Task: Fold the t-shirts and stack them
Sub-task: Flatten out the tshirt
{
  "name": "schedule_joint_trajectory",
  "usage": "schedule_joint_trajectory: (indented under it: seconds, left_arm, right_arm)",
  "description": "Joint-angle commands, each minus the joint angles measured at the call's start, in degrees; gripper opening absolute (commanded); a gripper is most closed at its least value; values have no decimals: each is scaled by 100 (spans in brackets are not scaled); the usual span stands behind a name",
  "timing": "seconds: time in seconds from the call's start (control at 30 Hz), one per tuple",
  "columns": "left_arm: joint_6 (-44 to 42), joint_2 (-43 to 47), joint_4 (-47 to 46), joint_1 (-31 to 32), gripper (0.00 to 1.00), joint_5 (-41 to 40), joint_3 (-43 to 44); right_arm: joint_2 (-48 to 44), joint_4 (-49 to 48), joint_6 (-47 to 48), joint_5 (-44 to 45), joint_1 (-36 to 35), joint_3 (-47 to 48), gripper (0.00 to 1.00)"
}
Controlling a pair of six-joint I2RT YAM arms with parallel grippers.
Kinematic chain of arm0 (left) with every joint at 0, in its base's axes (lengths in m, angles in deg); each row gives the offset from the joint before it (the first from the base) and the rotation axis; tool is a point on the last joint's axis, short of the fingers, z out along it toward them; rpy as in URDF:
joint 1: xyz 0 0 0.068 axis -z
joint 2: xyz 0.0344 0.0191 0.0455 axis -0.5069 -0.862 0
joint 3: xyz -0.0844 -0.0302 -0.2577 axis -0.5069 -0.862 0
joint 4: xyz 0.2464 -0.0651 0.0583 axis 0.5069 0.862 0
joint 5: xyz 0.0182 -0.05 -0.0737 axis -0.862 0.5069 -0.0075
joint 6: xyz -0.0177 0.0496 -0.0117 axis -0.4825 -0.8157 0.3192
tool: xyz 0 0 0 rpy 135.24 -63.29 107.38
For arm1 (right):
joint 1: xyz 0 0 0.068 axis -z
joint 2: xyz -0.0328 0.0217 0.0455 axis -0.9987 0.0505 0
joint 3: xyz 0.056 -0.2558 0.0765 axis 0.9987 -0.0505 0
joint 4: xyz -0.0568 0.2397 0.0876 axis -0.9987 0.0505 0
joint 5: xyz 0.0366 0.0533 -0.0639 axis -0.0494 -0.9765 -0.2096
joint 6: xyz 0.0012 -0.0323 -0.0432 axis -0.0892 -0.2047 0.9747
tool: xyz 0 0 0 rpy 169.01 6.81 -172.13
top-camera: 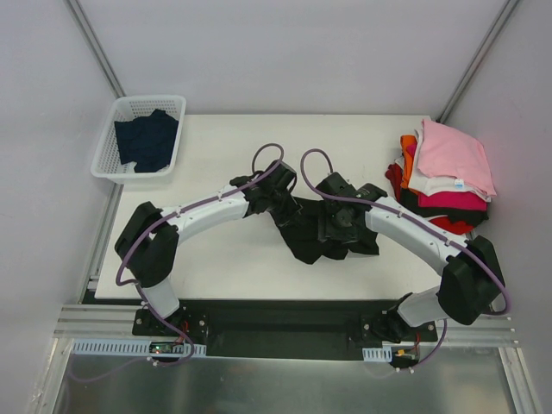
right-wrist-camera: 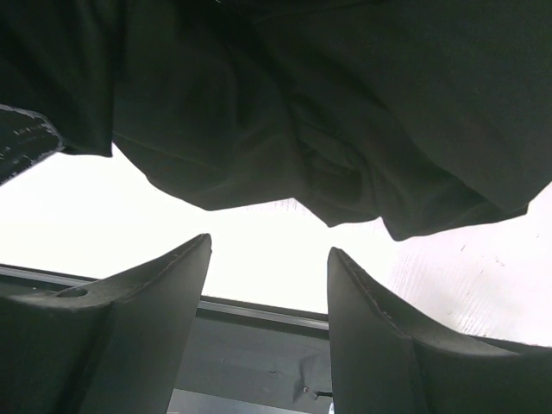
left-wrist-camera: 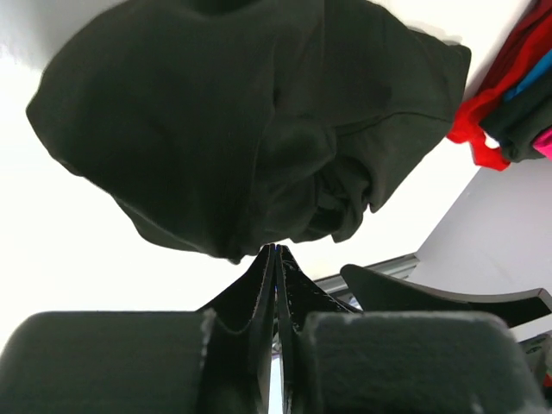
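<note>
A black t-shirt [top-camera: 321, 237] lies crumpled in the middle of the table, between both arms. My left gripper [top-camera: 278, 201] is at its left end; in the left wrist view the jaws [left-wrist-camera: 276, 248] are pressed together with their tips at the lower edge of the black cloth [left-wrist-camera: 233, 129], holding nothing. My right gripper [top-camera: 339, 226] hovers over the shirt's right part. In the right wrist view its fingers [right-wrist-camera: 267, 259] stand apart with nothing between them, and the dark cloth [right-wrist-camera: 328, 112] lies just beyond the tips. Folded t-shirts [top-camera: 444, 177] are stacked at the right, a pink one on top.
A white basket [top-camera: 112, 129] at the table's back left holds a dark navy shirt [top-camera: 148, 138]. The stack's red and magenta edges [left-wrist-camera: 492, 121] show at the right of the left wrist view. The table's near edge and metal rail [right-wrist-camera: 259, 310] lie below the right fingers.
</note>
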Motion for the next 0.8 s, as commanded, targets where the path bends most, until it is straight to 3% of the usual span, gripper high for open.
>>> schedule_joint_trajectory:
  seconds: [0.0,0.57,0.6,0.63,0.73,0.77]
  left_arm:
    - [19,107,8,15,0,-17,165]
    - [-377,283,333,-29,0,-333,850]
    - [-360,274,351,-21,5,-307,833]
    - [-342,239,368,-21,21,-229,781]
    - [-175,204,368,-21,50,-96,491]
    - [-149,195,360,-21,55,-79,395]
  right_arm:
    - [-118,26,48,155,-29,-43,60]
    - [58,-44,268,129,94,177,59]
    - [67,-79,277,111,85,177,59]
    - [75,-88,277,120,94,186,59]
    - [102,-114,277,111,94,151,59]
    - [102,-123,268,111,94,125,59]
